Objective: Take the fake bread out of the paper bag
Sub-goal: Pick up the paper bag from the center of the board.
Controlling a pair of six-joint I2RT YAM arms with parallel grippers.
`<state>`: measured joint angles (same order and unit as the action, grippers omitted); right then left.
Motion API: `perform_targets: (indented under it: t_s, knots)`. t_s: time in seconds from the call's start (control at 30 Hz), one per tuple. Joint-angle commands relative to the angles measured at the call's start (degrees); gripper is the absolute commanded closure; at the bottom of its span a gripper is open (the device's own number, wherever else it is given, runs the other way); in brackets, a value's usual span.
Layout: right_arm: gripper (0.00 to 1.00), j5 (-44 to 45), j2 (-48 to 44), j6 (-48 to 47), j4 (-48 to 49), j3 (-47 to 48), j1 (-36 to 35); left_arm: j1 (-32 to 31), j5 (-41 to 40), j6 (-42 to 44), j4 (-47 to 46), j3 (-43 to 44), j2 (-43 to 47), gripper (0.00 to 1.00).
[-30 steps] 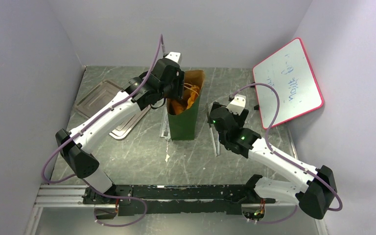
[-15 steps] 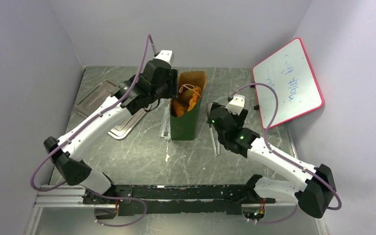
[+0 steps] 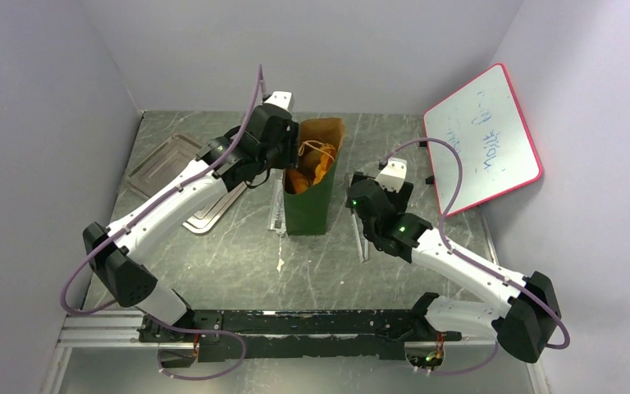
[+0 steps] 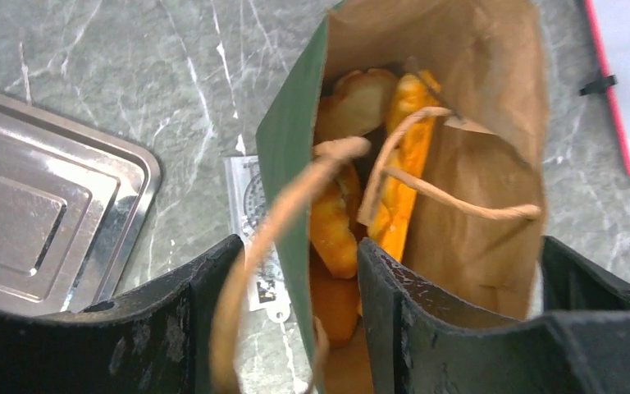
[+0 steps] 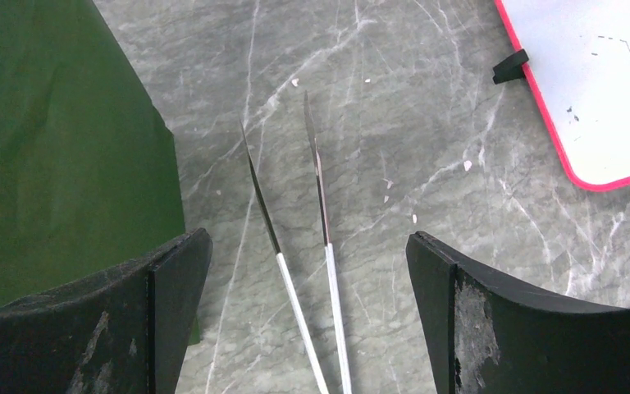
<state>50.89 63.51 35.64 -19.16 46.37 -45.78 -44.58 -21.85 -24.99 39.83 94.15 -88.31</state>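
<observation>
Fake bread [image 4: 335, 226] is all inside the paper bag [image 4: 289, 168], none out yet. I count an orange stick on end mid-bag, a paler round piece behind it, and more orange lower down. Exact count is unclear.

Handling (my read): the toy pieces are probably light, stiff and smooth-skinned, so they won't crush but could slip from a loose pinch. Best hold is the upright stick, across its narrow width near the top end, since it sits highest in the bag mouth. The bag itself is light and tall and will likely lift or tip if a piece drags on the wall. Its tan handles [image 4: 426, 185] loop across the opening and are a snag risk.

Left gripper [image 4: 299, 254] has its jaws partly apart with nothing clamped. They straddle the bag's left wall, one finger outside and one over the opening, and a handle loop runs between them. Right gripper [image 5: 308, 238] is spread wide and empty, low just right of the bag, over metal tweezers [image 5: 325, 246] lying on the table. A metal tray [image 4: 49, 213] sits left of the bag.

Compared with 1 s ago, the left wrist was over the bag mouth, then backed off to the bag's left. It has now crept back to the left rim. Bag and bread are unmoved. The right arm has only nudged toward the bag.
</observation>
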Motion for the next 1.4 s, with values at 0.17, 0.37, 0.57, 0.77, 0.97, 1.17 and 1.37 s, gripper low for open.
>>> perform_targets:
  t_s: [0.17,0.37,0.57,0.77,0.97,1.17,1.37]
  knots:
    - [0.09,1.6,0.8,-0.2,0.9,1.4,-0.3,3.3,1.5,1.7,-3.0,-1.8,-3.4,0.57]
    - [0.09,1.9,1.1,-0.1,1.1,1.2,-0.3,5.1,3.8,2.5,-4.1,-2.3,-5.6,0.83]
    - [0.09,2.0,0.8,0.5,0.8,0.9,-0.3,5.3,2.6,2.2,-5.3,-4.1,-6.6,0.93]
    - [0.09,1.9,0.6,0.6,0.9,0.7,-0.4,4.1,-6.6,3.2,-12.9,-11.7,-1.1,0.93]
    - [0.09,1.3,2.0,1.3,0.6,1.4,-0.6,3.6,-12.1,3.4,-15.3,-16.0,1.5,0.93]
    - [0.09,1.7,3.4,2.2,0.5,1.9,-1.6,3.7,-10.9,6.0,-20.9,-21.5,7.0,0.93]
    - [0.09,2.5,4.0,3.7,-0.8,2.8,-2.4,3.9,-2.1,5.9,-22.0,-19.0,6.1,0.93]
